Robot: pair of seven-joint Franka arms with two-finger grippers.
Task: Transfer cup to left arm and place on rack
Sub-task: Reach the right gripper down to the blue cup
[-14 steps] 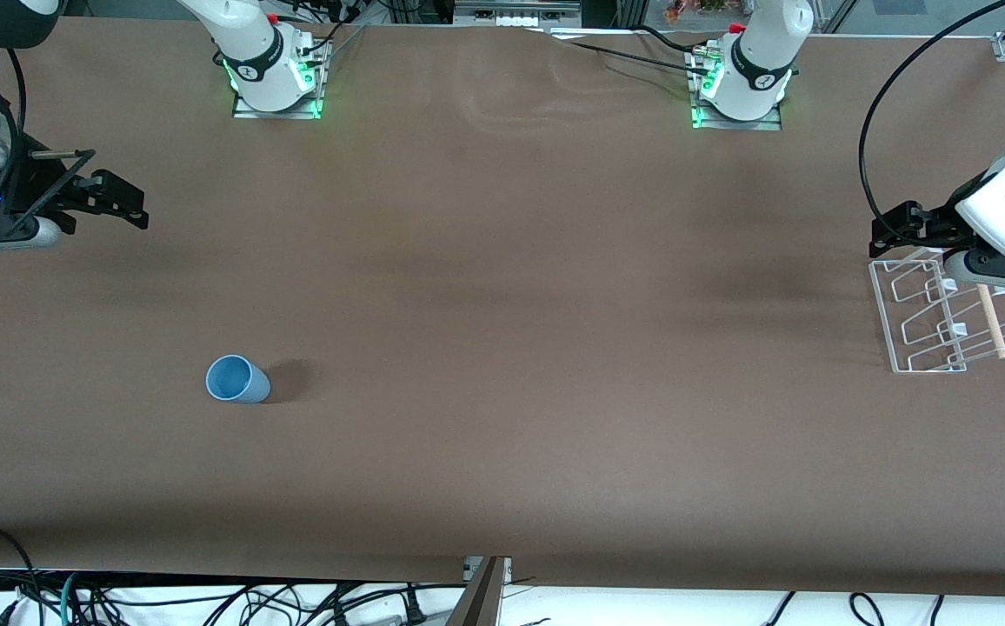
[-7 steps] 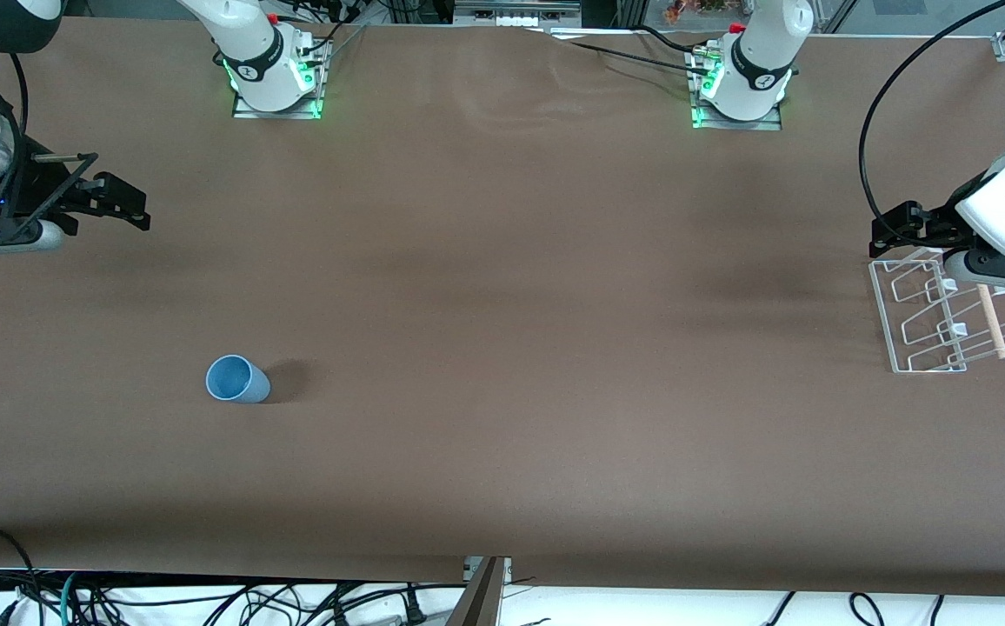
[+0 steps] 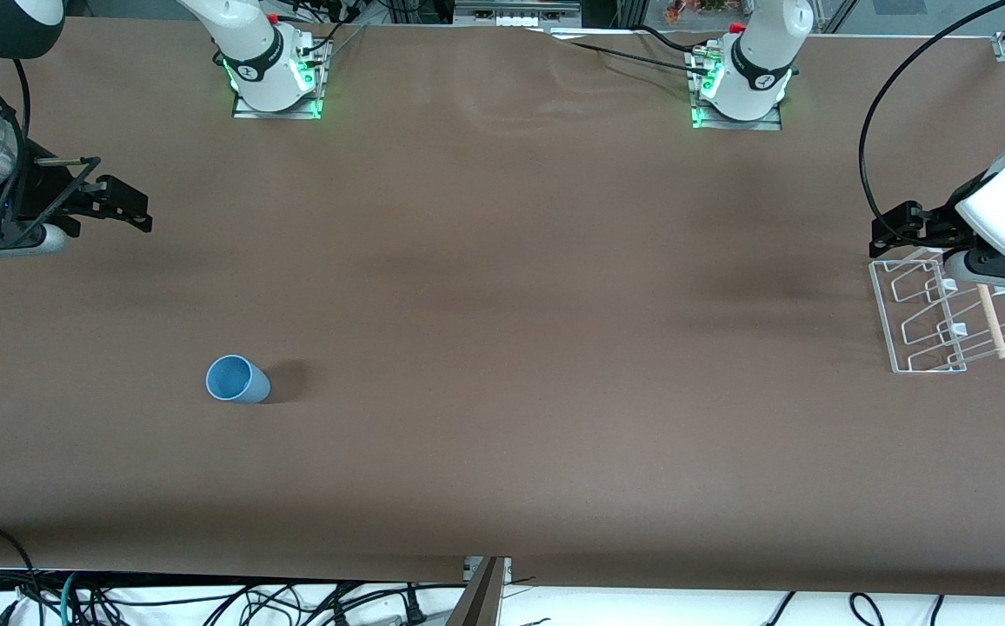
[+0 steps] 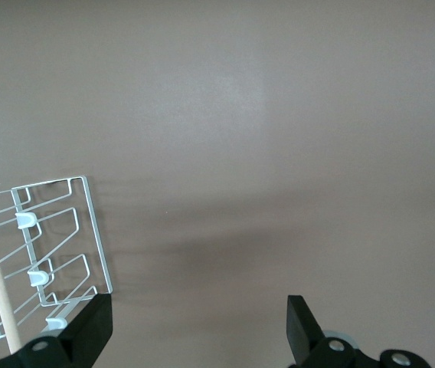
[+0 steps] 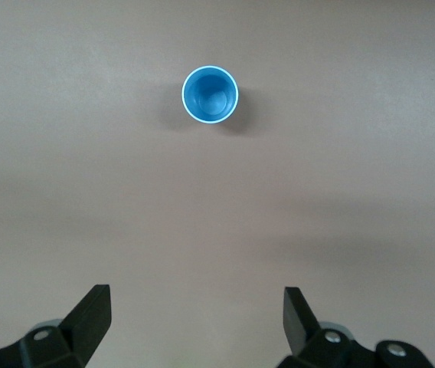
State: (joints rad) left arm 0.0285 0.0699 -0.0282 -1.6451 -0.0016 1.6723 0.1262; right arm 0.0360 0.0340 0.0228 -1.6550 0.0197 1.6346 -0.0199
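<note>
The light-blue cup (image 3: 237,381) stands upright, mouth up, on the brown table toward the right arm's end; the right wrist view shows it (image 5: 210,94) ahead of the fingers. My right gripper (image 3: 124,207) is open and empty in the air over the table's right-arm end, well apart from the cup. In its own view the right gripper (image 5: 198,322) has nothing between its fingers. The white wire rack (image 3: 881,313) with its wooden rod (image 3: 992,322) sits at the left arm's end. My left gripper (image 3: 894,228) is open and empty, above the rack's edge (image 4: 99,236).
The two arm bases (image 3: 275,83) (image 3: 739,91) stand along the table's edge farthest from the front camera. A long black cable (image 3: 866,130) loops above the left gripper. Loose cables lie under the table's near edge (image 3: 207,600).
My right gripper has barely moved. The cup, the rack and the left arm have not moved.
</note>
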